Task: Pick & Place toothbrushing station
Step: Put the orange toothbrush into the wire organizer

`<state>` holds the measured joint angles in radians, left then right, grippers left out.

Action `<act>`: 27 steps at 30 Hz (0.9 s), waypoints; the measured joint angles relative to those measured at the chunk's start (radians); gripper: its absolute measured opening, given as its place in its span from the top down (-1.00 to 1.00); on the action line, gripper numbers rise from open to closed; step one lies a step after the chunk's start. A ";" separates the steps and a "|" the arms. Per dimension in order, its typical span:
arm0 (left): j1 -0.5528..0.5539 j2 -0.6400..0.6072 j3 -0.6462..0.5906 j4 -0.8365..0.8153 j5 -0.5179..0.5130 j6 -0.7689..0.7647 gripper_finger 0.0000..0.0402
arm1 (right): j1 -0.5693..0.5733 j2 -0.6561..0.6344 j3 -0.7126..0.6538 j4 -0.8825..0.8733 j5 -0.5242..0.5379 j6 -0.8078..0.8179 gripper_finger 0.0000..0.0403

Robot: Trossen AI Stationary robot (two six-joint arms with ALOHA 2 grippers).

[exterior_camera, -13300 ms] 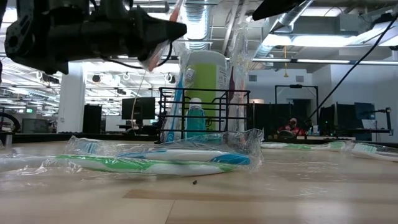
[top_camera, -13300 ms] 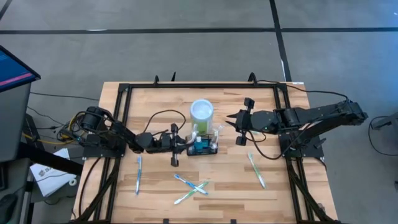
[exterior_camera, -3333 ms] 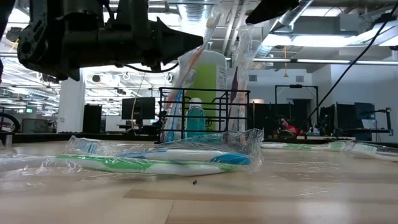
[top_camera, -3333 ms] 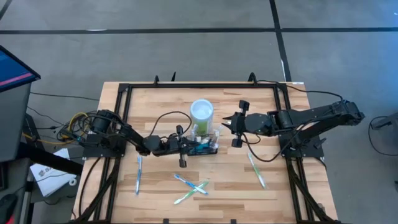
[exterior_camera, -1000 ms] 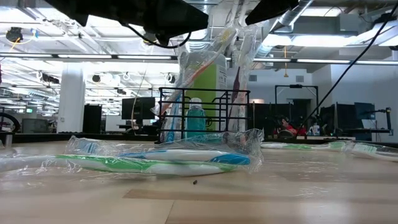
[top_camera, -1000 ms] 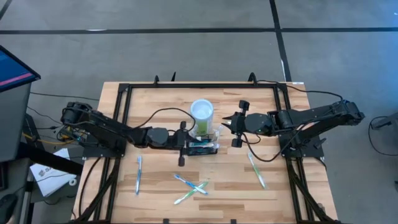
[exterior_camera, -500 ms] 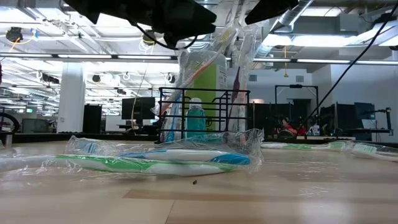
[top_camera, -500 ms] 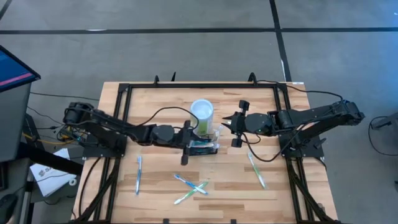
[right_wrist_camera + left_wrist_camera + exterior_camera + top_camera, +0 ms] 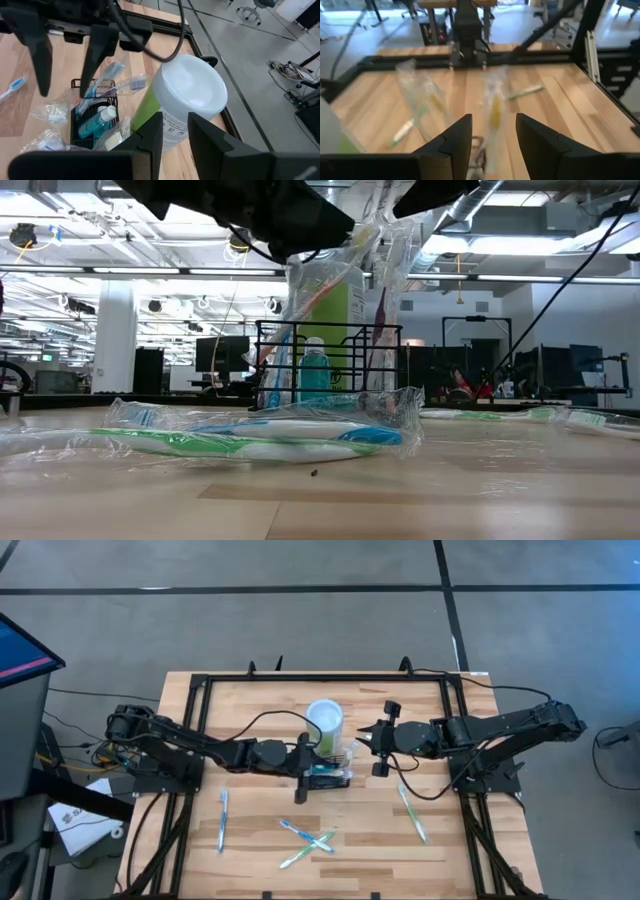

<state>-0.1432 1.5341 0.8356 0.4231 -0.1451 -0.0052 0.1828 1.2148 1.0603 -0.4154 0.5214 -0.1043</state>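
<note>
Station: your toothbrushing station [image 9: 328, 776], a small black wire-mesh caddy, stands mid-counter [image 9: 250, 840], touching the front of the lime-green cup [image 9: 324, 726].
Left gripper: your left gripper [image 9: 300, 770] hangs at the caddy's left end, fingers part open and empty; the caddy lies straight ahead of it, with wrapped brushes standing between the fingers in its wrist view.
Right gripper: your right gripper [image 9: 383, 738] waits just beside the cup on the far side, part-spread, holding nothing.
Axis: the caddy's long side runs arm to arm; your left arm is the nearer.
Materials: thin rigid wire, crinkly clear film on the toothbrushes [image 9: 255, 442], smooth plastic cup, a teal bottle [image 9: 314, 370] inside, pale wood planks.
</note>
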 joint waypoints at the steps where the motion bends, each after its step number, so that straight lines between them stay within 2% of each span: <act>1: 0.000 0.004 0.002 -0.005 0.003 0.000 0.28 | 0.000 0.000 0.000 0.000 0.000 0.000 0.60; 6: 0.003 0.056 0.050 -0.019 0.006 0.003 0.28 | 0.000 0.000 0.000 0.005 0.000 0.000 0.60; 16: 0.019 0.060 0.063 -0.042 0.006 0.000 0.32 | 0.000 0.000 0.000 0.004 -0.001 0.000 0.60; 19: 0.019 0.060 0.063 -0.042 0.008 -0.002 0.44 | 0.000 0.000 0.000 0.004 0.000 0.000 0.60; 25: 0.012 0.060 0.063 -0.041 0.021 -0.003 0.88 | 0.000 0.000 0.000 0.002 -0.001 0.000 0.60; 27: 0.008 0.060 0.063 -0.040 0.021 -0.003 0.96 | 0.000 0.000 0.000 0.000 -0.001 0.000 0.60</act>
<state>-0.1351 1.5944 0.8989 0.3835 -0.1242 -0.0082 0.1829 1.2148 1.0603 -0.4154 0.5209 -0.1043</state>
